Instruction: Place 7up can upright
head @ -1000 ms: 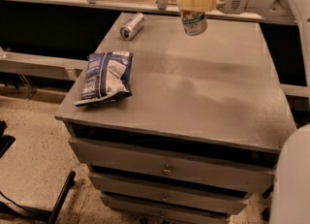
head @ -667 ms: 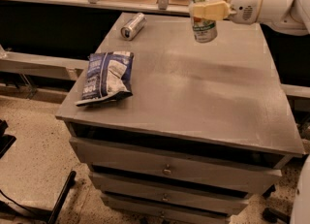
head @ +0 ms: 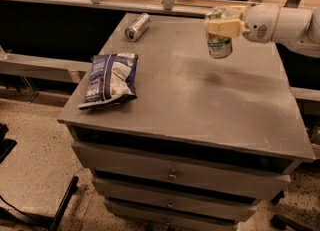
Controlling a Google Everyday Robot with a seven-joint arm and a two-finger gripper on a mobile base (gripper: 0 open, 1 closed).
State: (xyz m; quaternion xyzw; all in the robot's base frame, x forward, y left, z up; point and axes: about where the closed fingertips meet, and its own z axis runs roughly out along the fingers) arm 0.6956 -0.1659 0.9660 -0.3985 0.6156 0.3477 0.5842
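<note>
The 7up can (head: 219,44), pale silver-white with green markings, hangs upright in the air above the far right part of the grey cabinet top (head: 200,95). My gripper (head: 223,25) comes in from the right on a white arm and is shut on the can's upper half with its cream fingers (head: 225,27). The can's bottom is clear of the surface, and its shadow lies on the top below it.
A plain silver can (head: 137,27) lies on its side at the far left of the top. A blue and white chip bag (head: 110,79) lies near the left edge. Drawers (head: 172,175) run below the front edge. A counter rail stands behind.
The gripper and the 7up can have moved to the right and slightly lower over the top. The lying can and the chip bag have not moved.
</note>
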